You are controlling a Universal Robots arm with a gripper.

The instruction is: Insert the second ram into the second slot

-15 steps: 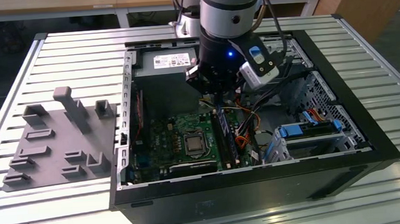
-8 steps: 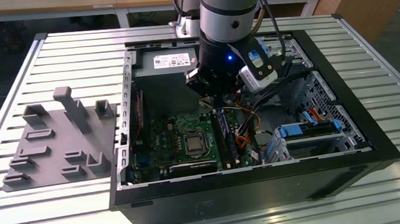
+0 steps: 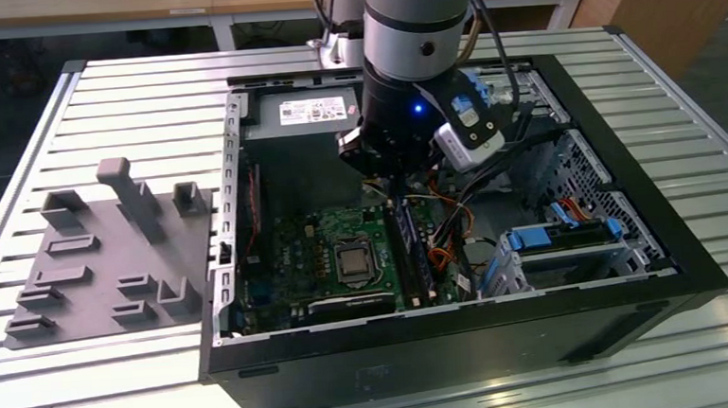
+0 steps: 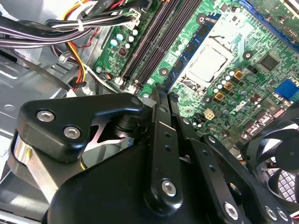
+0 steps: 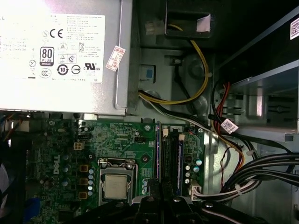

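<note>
Whether the jaws are clenched or released I cannot tell. The wrist of the arm [image 3: 410,30] covers them in the exterior view, and in both wrist views their black housing blocks the line of sight.

They hang low inside the open computer case [image 3: 665,233], right over the end of the black slots [image 5: 170,158] nearer the power supply [image 5: 60,51]. The second ram [image 3: 408,249] shows in the exterior view as a thin dark-blue strip standing on edge along those slots. It runs from just under the jaws toward the case's front wall, and it is hard to make out whether it is pressed fully home. In the first wrist view thin blue edges run along the slots, and I cannot say which one is its edge.

On the green motherboard [image 3: 298,255], the processor socket [image 3: 352,260] sits beside the slots on the exterior view's left. Bundled cables [image 5: 261,168] crowd the slots' other side, close to the jaws. A black fan [image 4: 280,163] is cut off at the frame edge of the second wrist view. Bright-blue drive-bay clips [image 3: 550,237] sit toward the exterior view's right.

The case stands on a slatted bench [image 3: 130,95], and a grey fixture plate [image 3: 101,248] lies beside it.
</note>
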